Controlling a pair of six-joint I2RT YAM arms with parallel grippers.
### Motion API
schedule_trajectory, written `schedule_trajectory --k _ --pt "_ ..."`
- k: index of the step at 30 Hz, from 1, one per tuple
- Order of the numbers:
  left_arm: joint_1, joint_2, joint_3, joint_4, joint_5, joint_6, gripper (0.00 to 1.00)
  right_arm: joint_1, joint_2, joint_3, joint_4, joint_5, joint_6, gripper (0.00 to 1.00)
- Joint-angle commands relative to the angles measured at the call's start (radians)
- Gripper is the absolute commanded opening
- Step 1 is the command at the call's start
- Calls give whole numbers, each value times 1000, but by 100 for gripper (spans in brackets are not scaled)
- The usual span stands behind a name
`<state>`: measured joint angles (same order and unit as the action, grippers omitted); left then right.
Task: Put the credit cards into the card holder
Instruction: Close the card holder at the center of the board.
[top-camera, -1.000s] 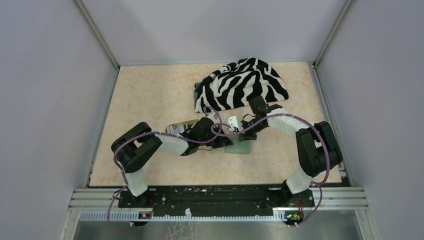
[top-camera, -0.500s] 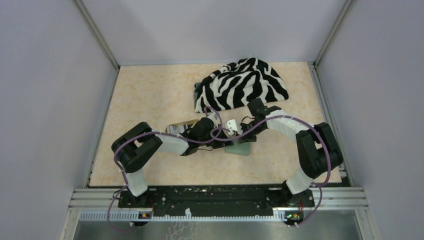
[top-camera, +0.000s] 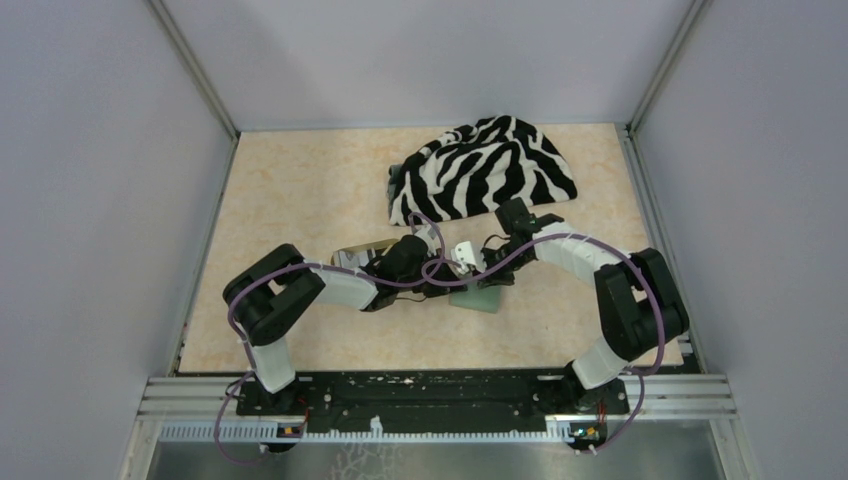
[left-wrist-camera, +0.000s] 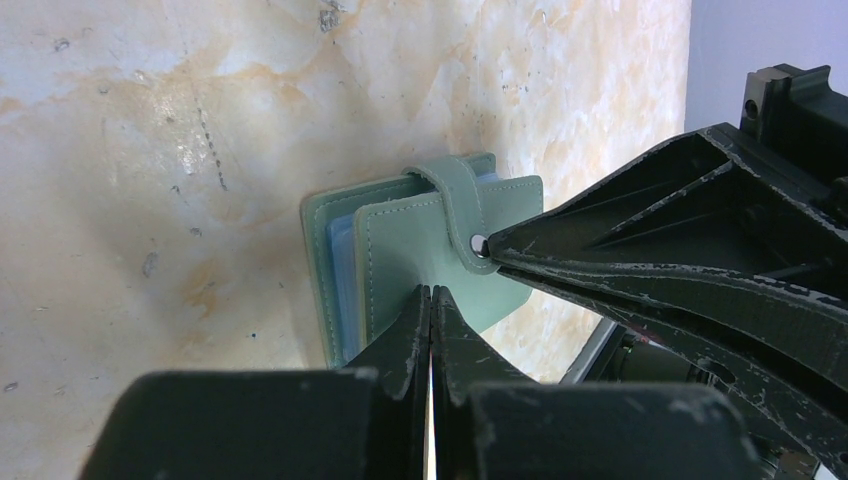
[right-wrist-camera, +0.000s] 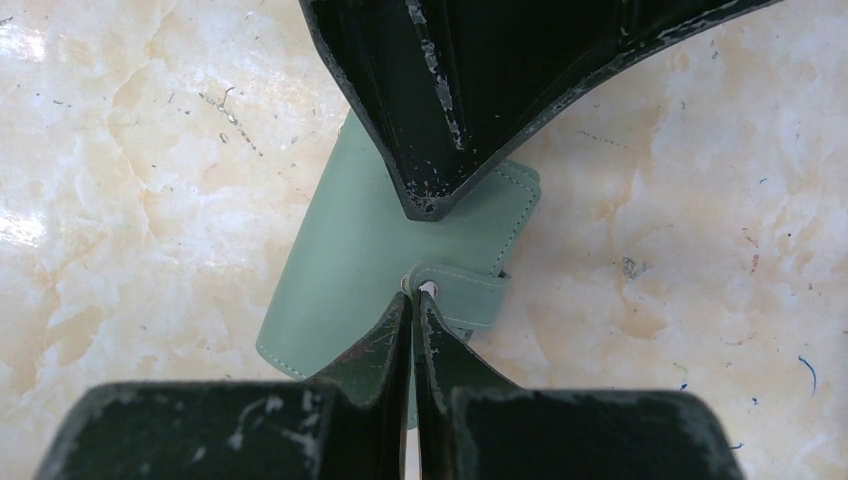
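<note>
- From above, we spot the small sage-green folding card holder (top-camera: 482, 299) near the zebra-striped cloth (top-camera: 480, 170).
- Left wrist: left gripper (left-wrist-camera: 431, 296) pinched closed, empty, tip on the holder.
- Right wrist: right gripper (right-wrist-camera: 412, 302) closed, empty, tip at the strap (right-wrist-camera: 472, 290).

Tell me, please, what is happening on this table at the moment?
Both arms are working on the green card holder, which lies folded on the table between them. The left arm's fingers, shut, rest their tips on its cover, while the right arm's fingers, also shut, meet the snap strap. No credit cards are in view. A zebra-striped cloth lies farther back.
</note>
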<state>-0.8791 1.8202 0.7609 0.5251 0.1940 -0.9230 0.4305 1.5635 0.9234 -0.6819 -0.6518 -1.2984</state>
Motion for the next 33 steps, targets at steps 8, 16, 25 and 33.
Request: schedule_trajectory --k 8,16,25,33 --pt "-1 24 -8 -11 16 5 0 42 -42 -32 -26 23 -21 0" --pt "-1 22 -8 -8 21 6 0 63 -52 -58 -21 69 -37 0" --pt "-1 16 -12 3 31 5 0 106 -56 -76 0 113 -23 0" --pt "-1 0 -15 13 40 4 0 132 -61 -81 17 154 4 0"
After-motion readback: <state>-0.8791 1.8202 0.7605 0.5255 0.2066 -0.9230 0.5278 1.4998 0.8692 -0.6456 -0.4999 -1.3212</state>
